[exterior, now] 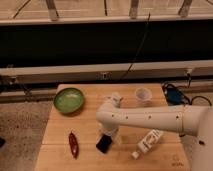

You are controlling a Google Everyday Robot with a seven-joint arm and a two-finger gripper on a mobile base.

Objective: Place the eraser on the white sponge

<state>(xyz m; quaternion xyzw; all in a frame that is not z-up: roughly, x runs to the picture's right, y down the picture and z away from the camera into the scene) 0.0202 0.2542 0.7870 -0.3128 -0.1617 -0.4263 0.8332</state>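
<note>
The black eraser (103, 145) lies on the wooden table (60, 125) near the front middle. My gripper (108, 134) hangs at the end of the white arm (150, 119), which reaches in from the right. The gripper is right over the eraser's far end and touches or nearly touches it. The white sponge (114, 98) lies further back at the table's middle, partly hidden behind the arm's bend. The eraser is well apart from the sponge.
A green bowl (69, 99) stands at the back left. A thin red chili pepper (73, 144) lies left of the eraser. A white plastic bottle (148, 141) lies on its side at the front right. A translucent cup (143, 96) stands at the back right.
</note>
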